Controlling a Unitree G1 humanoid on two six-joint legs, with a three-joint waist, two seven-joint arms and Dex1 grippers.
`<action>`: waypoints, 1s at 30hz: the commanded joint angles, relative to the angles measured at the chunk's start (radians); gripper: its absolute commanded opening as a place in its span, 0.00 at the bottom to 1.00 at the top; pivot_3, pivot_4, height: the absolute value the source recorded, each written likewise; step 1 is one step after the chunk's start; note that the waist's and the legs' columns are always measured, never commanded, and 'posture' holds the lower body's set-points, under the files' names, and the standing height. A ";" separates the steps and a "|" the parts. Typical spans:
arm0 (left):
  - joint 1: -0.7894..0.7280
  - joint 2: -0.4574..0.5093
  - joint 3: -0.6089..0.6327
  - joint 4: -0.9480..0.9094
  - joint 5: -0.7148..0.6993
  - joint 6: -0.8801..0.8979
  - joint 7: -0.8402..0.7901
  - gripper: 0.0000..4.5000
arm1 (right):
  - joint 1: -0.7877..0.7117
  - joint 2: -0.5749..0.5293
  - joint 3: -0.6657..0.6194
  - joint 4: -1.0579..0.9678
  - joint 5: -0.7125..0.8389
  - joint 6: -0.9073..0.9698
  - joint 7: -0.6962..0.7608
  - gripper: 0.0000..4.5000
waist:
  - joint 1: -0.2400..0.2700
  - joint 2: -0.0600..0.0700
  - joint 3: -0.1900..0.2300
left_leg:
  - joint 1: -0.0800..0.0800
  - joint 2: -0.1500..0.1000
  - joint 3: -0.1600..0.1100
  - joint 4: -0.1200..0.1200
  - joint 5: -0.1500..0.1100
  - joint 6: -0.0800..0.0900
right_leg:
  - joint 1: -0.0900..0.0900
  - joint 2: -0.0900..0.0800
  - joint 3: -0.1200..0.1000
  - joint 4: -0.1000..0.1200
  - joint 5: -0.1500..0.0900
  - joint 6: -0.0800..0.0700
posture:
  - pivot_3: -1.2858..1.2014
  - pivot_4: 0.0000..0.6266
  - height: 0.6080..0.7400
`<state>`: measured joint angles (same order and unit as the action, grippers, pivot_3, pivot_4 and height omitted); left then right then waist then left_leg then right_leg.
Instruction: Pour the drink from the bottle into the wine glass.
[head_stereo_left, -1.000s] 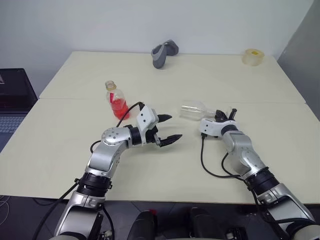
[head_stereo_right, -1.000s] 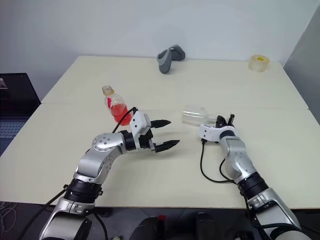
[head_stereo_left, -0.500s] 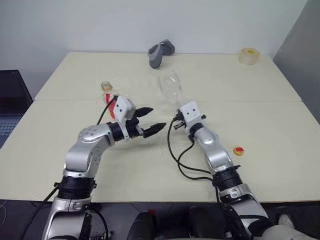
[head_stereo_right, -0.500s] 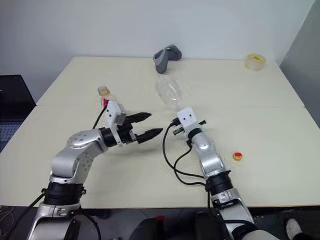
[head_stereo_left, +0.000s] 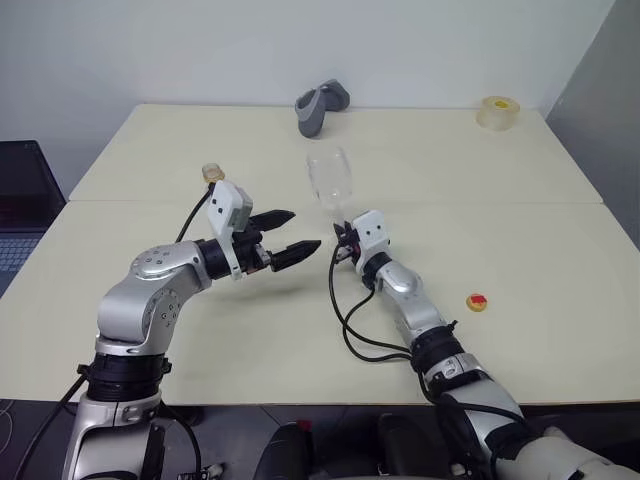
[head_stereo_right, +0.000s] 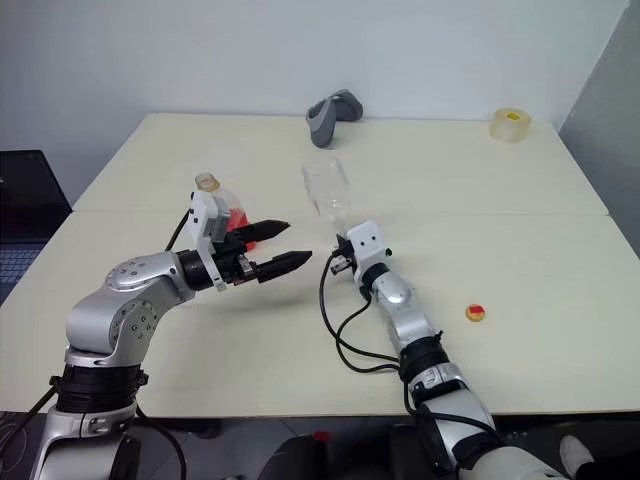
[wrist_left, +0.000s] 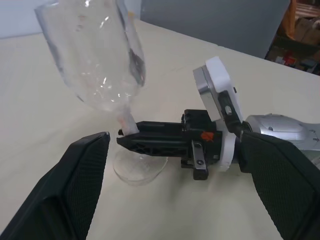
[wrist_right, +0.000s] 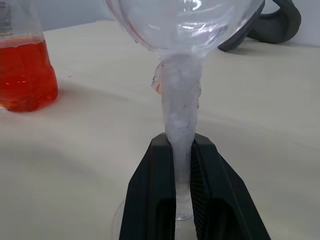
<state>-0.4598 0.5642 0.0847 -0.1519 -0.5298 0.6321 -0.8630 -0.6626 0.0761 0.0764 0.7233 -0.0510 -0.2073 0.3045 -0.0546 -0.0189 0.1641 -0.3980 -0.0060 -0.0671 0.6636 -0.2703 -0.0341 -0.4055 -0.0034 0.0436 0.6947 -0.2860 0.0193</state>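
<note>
The wine glass (head_stereo_right: 326, 190) is held upright by its stem near the middle of the counter (head_stereo_right: 520, 250), w/ the bowl above the right end effector (head_stereo_right: 341, 262). In the right wrist view the two black fingers (wrist_right: 155, 200) are seen pinched tight on the thin stem just above the round foot; the bowl looks empty. Whether the foot rests on the counter can't be told.

The left end effector (head_stereo_left: 288, 233) is held above the counter, just left of the glass, w/ its fingers spread wide apart & nothing gripped. It is pointed toward the glass stem; in the left wrist view the glass and the right end effector are seen between its two fingertips (wrist_left: 80, 180).

The bottle (head_stereo_right: 222, 208) is stood upright on the counter behind the left end effector, partly hidden by it. No cap is seen on its neck, & the drink (wrist_right: 22, 75), red-orange, sits in its lower part.

A small red-and-yellow cap (head_stereo_right: 475, 313) is seen lying on the counter, well apart to the right of the glass. Toward the far edge, a grey object (head_stereo_right: 335, 108) and a tape roll (head_stereo_right: 511, 124) are seen.
</note>
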 joint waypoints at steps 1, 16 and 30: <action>-0.029 0.012 0.008 -0.035 -0.022 -0.002 -0.008 1.00 | 0.059 -0.021 0.024 -0.048 0.010 0.004 0.049 0.03 | 0.001 0.000 0.000 | 0.000 0.000 0.000 0.000 0.000 0.000 | 0.000 0.000 0.000 0.000 0.000 0.000 | 0.52 0.24 1.00; -0.045 0.019 -0.011 -0.041 -0.013 -0.015 -0.043 1.00 | 0.162 -0.106 0.078 -0.225 -0.017 0.103 0.071 0.95 | 0.002 0.000 0.000 | 0.000 0.000 0.000 0.000 0.000 0.000 | 0.000 0.000 0.000 0.000 0.000 0.000 | 0.52 0.24 1.00; 0.013 0.028 0.003 -0.153 -0.012 -0.015 0.001 1.00 | 0.369 -0.312 0.109 -0.748 0.030 0.370 0.225 1.00 | 0.014 0.000 0.000 | 0.000 0.000 -0.001 0.000 -0.001 0.002 | 0.000 0.000 0.000 -0.001 0.000 0.000 | 0.52 0.24 1.00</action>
<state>-0.4507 0.5783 0.0677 -0.2561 -0.5295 0.6232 -0.8739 -0.3049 -0.2253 0.1810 0.0703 -0.0480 0.1345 0.4989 -0.0410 -0.0190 0.1641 -0.3984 -0.0058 -0.0679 0.6636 -0.2716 -0.0319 -0.4051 -0.0032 0.0436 0.6939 -0.2864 0.0194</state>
